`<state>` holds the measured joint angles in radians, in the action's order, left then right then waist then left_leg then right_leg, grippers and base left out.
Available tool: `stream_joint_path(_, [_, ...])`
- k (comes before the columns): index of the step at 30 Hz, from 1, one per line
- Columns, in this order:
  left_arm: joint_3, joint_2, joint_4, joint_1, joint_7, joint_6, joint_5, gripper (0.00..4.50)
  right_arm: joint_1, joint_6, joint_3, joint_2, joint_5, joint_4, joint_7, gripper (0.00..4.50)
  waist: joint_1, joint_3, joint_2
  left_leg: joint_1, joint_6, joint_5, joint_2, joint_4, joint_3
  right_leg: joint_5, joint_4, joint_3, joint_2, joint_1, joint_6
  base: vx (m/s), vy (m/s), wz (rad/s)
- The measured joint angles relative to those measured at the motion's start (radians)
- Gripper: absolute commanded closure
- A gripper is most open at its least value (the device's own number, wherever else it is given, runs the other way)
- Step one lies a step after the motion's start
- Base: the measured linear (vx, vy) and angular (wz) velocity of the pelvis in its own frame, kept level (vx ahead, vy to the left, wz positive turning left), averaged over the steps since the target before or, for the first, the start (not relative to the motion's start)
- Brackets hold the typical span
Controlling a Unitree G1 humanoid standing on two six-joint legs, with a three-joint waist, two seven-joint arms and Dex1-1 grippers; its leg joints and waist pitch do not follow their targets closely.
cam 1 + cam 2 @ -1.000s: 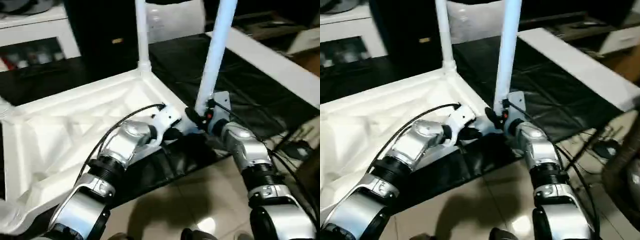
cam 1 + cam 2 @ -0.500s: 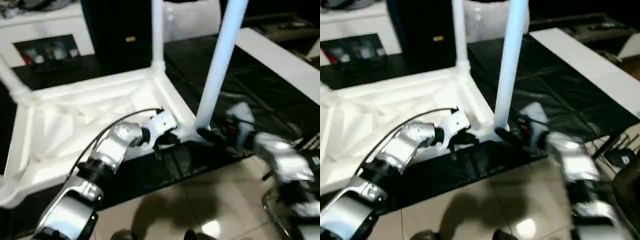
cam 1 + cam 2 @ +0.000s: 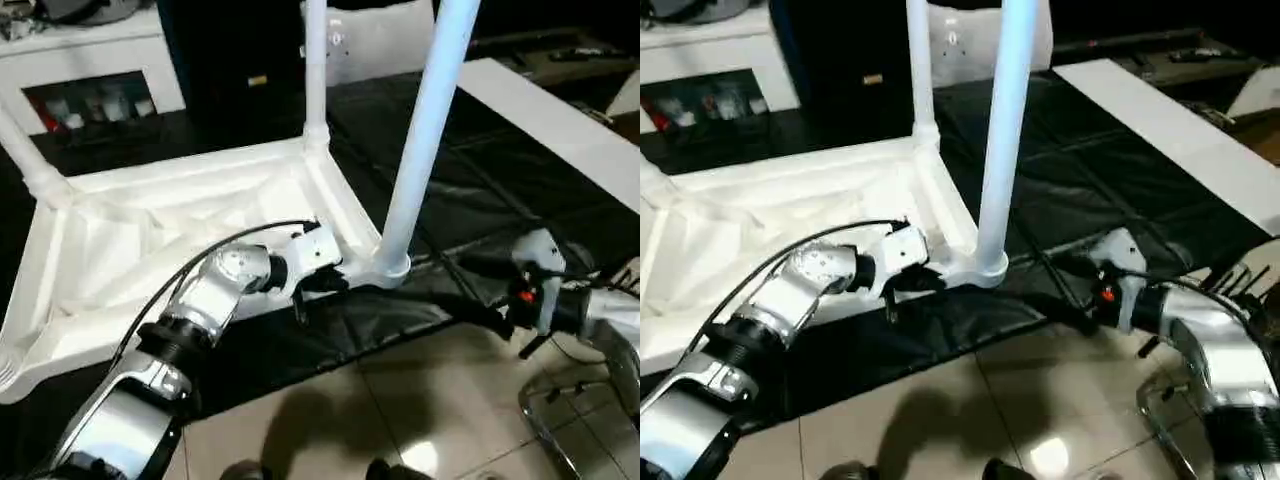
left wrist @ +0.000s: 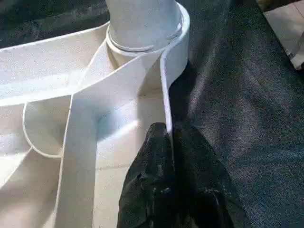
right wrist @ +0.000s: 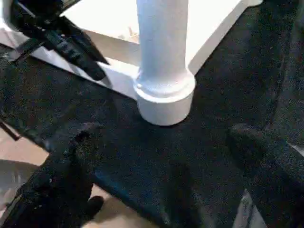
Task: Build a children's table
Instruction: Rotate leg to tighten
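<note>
The children's table point(image 3: 180, 230) lies upside down on a black mat, its ribbed underside facing up. One white leg point(image 3: 425, 130) stands in the near right corner socket point(image 5: 164, 99). A second leg point(image 3: 315, 70) stands in the far right corner, and a third leg point(image 3: 25, 155) rises at the left. My left gripper point(image 3: 325, 283) is shut on the table's thin rim point(image 4: 165, 102) just beside the near right socket. My right gripper point(image 3: 478, 288) stands open to the right of that leg, apart from it, its two fingers point(image 5: 61, 175) spread wide and holding nothing.
A white cabinet point(image 3: 90, 90) with dark glass compartments stands at the back left. A long white board point(image 3: 560, 130) borders the black mat point(image 3: 480, 190) on the right. Tiled floor point(image 3: 400, 400) lies in front, with a metal frame point(image 3: 560, 420) at the bottom right.
My right gripper has let go of the near right leg, opened and drawn back to the right. The left gripper keeps its hold on the rim. The camera has shifted.
</note>
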<state>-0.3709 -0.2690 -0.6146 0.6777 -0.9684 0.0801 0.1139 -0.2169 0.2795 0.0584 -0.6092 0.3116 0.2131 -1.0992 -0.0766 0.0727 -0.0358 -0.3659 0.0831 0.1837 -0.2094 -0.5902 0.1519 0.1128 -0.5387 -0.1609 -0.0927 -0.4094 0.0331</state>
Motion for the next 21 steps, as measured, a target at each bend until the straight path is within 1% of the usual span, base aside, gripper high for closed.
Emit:
stream_joint_path(2, [0.000, -0.007, -0.007, 0.000, -0.007, -0.017, 0.001, 4.50, 0.015, 0.007, 0.000, 0.007, 0.006, -0.022, 0.008, 0.04, 0.007, 0.000, 0.000, 0.000, 0.000, 0.000, 0.000, 0.000, 0.000, 0.000, 0.004, -0.001, -0.001, 0.002, 0.000, 0.000, 0.000, 0.00])
stream_joint_path(4, [-0.002, -0.018, -0.010, -0.002, -0.018, -0.034, 0.001, 4.50, 0.021, 0.017, 0.000, 0.018, 0.009, -0.039, 0.014, 0.04, 0.018, 0.001, -0.001, 0.000, 0.000, 0.000, -0.001, 0.000, -0.003, 0.000, 0.014, -0.009, -0.001, 0.007, 0.000, 0.000, 0.000, 0.00])
stream_joint_path(5, [-0.003, -0.024, -0.010, -0.002, -0.026, -0.042, 0.001, 4.50, 0.021, 0.020, -0.001, 0.022, 0.010, -0.047, 0.015, 0.04, 0.021, 0.001, -0.001, -0.001, 0.000, 0.000, -0.001, 0.001, -0.004, 0.000, 0.017, -0.013, -0.003, 0.009, 0.000, 0.000, 0.000, 0.00])
stream_joint_path(9, [-0.007, -0.028, -0.013, -0.006, -0.023, -0.063, 0.003, 4.50, 0.021, 0.041, -0.008, 0.033, 0.014, -0.076, 0.030, 0.04, 0.025, 0.001, -0.001, 0.000, 0.000, 0.000, -0.001, 0.002, -0.007, 0.000, 0.029, -0.017, -0.003, 0.016, 0.000, 0.000, 0.000, 0.00])
stream_joint_path(10, [-0.003, -0.023, -0.022, -0.006, -0.015, -0.067, 0.003, 4.07, 0.021, 0.053, -0.014, 0.047, 0.021, -0.097, 0.041, 0.00, 0.027, 0.001, -0.001, 0.000, 0.000, 0.000, -0.001, 0.003, -0.007, 0.000, 0.032, -0.017, -0.003, 0.018, 0.000, 0.000, 0.000, 0.00])
stream_joint_path(12, [0.005, -0.014, -0.027, -0.006, -0.005, -0.066, -0.001, 4.07, 0.026, 0.085, -0.027, 0.063, 0.041, -0.139, 0.055, 0.00, 0.031, 0.002, -0.001, 0.000, 0.000, 0.000, -0.001, 0.003, -0.008, 0.000, 0.033, -0.017, -0.005, 0.019, -0.001, 0.000, 0.000, 0.00])
stream_joint_path(13, [0.012, -0.011, -0.026, -0.009, -0.004, -0.066, -0.003, 3.83, 0.032, 0.104, -0.030, 0.070, 0.051, -0.166, 0.059, 0.00, 0.033, 0.002, 0.000, 0.000, 0.000, 0.000, 0.000, 0.003, -0.008, 0.000, 0.033, -0.017, -0.007, 0.019, -0.001, 0.000, 0.000, 0.00])
stream_joint_path(14, [0.019, -0.009, -0.023, -0.016, -0.002, -0.065, -0.007, 3.83, 0.034, 0.113, -0.030, 0.075, 0.054, -0.175, 0.070, 0.00, 0.036, 0.003, 0.002, 0.000, -0.001, 0.000, 0.001, 0.003, -0.008, 0.001, 0.033, -0.017, -0.009, 0.019, -0.003, 0.000, 0.000, 0.00])
stream_joint_path(16, [0.041, -0.004, -0.008, -0.032, 0.007, -0.064, -0.028, 3.68, 0.036, 0.128, -0.024, 0.091, 0.056, -0.175, 0.106, 0.00, 0.039, 0.005, 0.005, -0.001, -0.001, 0.000, 0.001, 0.003, -0.008, 0.002, 0.033, -0.018, -0.012, 0.018, -0.004, 0.000, 0.000, 0.00])
stream_joint_path(18, [0.059, -0.002, 0.031, -0.048, 0.014, -0.063, -0.052, 3.57, 0.037, 0.156, -0.001, 0.125, 0.084, -0.183, 0.142, 0.00, 0.043, 0.006, 0.007, -0.001, -0.002, 0.001, 0.002, 0.003, -0.008, 0.002, 0.032, -0.018, -0.014, 0.018, -0.004, 0.000, 0.000, 0.00])
stream_joint_path(21, [0.120, 0.009, 0.129, -0.080, 0.042, -0.017, -0.117, 3.31, 0.045, 0.168, 0.014, 0.177, 0.087, -0.242, 0.221, 0.00, 0.045, 0.006, 0.006, -0.002, -0.003, 0.002, 0.003, 0.004, -0.006, 0.002, 0.030, -0.016, -0.015, 0.015, -0.004, 0.000, 0.000, 0.00])
